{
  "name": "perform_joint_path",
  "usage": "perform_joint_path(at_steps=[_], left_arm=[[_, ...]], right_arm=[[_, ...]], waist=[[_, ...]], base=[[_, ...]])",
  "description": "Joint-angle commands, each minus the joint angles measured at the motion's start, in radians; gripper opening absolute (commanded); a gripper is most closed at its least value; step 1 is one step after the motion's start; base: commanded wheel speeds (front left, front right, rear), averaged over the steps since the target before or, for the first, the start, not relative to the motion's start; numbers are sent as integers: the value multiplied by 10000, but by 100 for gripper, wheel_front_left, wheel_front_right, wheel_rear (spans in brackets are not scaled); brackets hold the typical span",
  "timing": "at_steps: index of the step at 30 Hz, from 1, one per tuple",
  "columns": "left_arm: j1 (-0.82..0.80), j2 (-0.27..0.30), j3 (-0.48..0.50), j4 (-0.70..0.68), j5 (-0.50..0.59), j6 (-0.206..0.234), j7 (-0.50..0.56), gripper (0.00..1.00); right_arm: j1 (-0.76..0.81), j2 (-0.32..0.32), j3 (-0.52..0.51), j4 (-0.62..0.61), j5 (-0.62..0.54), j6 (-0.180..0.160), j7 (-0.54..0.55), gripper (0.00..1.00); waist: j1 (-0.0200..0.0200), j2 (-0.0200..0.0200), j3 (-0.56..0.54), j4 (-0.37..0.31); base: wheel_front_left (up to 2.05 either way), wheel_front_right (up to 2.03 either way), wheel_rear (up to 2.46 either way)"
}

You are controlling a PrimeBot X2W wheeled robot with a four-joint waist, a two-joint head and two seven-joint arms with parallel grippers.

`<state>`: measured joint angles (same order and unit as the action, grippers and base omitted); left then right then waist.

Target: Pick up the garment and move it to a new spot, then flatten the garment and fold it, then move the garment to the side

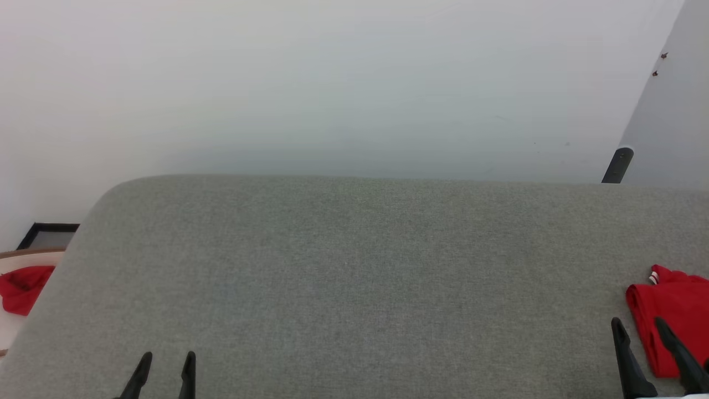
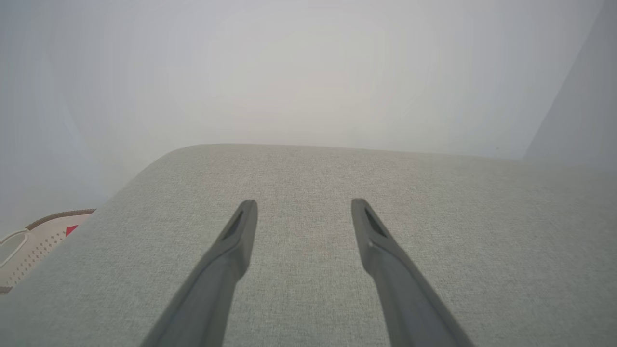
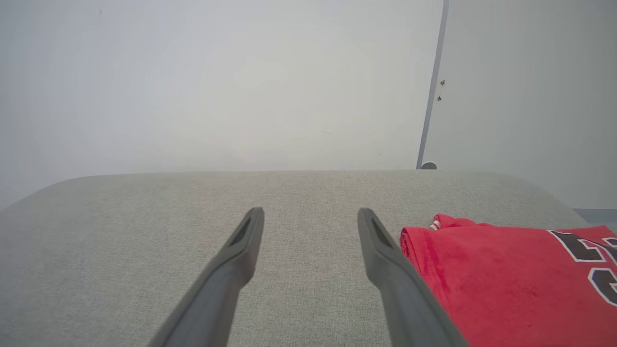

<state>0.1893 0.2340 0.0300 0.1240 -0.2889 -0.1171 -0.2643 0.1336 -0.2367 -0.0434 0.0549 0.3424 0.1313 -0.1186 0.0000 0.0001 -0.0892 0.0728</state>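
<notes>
Red with black numerals, the folded jersey (image 1: pixel 673 302) lay at the grey woven surface's (image 1: pixel 354 266) right edge, fold facing left toward open cloth, length cropped. Left gripper (image 1: pixel 169 356) and right gripper (image 1: pixel 637 322) gaped, empty.

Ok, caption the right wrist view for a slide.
Open right gripper over the grey surface, folded red shirt beside it.

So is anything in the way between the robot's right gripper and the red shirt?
No, nothing I can see. The right gripper is open, and the garment lies folded on the grey surface right beside one of its fingers.
</notes>
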Motion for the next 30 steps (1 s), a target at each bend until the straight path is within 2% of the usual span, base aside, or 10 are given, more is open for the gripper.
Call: perform_joint_path(at_steps=[1, 9, 30], left_arm=[[61, 12, 0, -30, 42, 65, 8, 100], [15, 26, -85, -102, 59, 122, 8, 100], [-178, 1, -122, -111, 33, 186, 8, 100]], right_arm=[[75, 53, -62, -102, -80, -12, 53, 100], [209, 216, -236, -421, -219, -12, 230, 100], [246, 520, -449, -210, -688, -12, -778, 100]], waist=[[0, -1, 9, -6], [0, -1, 44, -39], [0, -1, 80, 8]], base=[[0, 0, 0], [0, 0, 0], [0, 0, 0]])
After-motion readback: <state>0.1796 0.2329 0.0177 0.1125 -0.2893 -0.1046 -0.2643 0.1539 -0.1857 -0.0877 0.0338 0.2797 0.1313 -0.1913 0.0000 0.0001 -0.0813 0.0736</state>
